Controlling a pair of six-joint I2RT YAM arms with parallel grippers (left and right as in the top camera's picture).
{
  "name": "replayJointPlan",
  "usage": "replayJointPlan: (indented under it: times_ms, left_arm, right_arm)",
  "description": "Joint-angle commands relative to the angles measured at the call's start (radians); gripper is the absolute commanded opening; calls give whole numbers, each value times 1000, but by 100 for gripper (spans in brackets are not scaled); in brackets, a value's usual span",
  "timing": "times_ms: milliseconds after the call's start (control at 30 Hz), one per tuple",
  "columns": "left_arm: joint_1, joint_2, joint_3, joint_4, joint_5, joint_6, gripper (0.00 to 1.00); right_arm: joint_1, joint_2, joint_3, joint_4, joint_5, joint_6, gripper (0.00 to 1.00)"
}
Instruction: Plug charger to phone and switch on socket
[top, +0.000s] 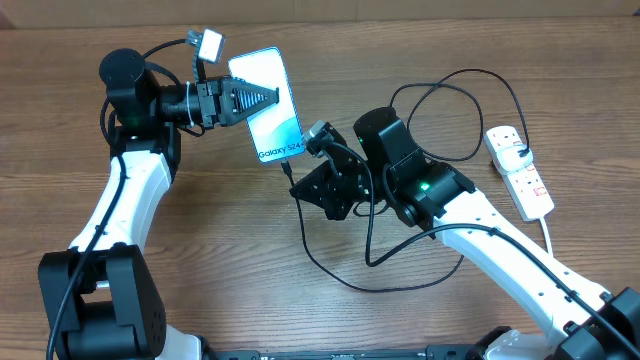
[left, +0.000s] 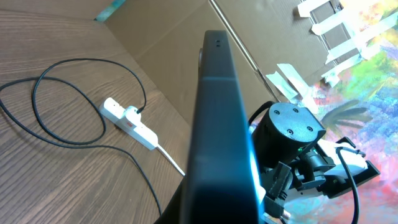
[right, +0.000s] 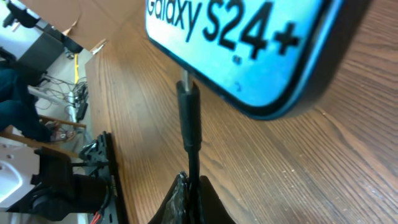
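Phone (top: 278, 135) raised over table (top: 220, 260) centre, left jaws clamped across its screen and back, right jaws pinching charger (right: 188, 121) below its plug, plug tip meeting phone's lower edge, socket (top: 522, 172) lying at right.

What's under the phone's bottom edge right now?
The charger plug, pinched by the right gripper, its metal tip meeting the phone. How deep the tip sits inside is hidden.
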Motion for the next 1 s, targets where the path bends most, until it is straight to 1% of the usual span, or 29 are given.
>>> replayJointPlan:
  times_ms: [0,233,667,867,967]
  left_arm:
    - [-4,-1,7,16,27,3,4]
    - [-4,-1,7,45,27,10,4]
    - [-4,-1,7,87,27,9,4]
    - [-4,-1,7,108,27,9,4]
    - [-4,-1,7,116,27,8,4]
  right_arm:
    - [-8,3,40,18,29,-10,4]
    - [-13,3,40,33,-31,-10,4]
    - [-13,3,40,32,-31,-10,4]
    - [-13,3,39,-30,-31,-11,4]
    - [-19,3,39,-32,-32,-10,4]
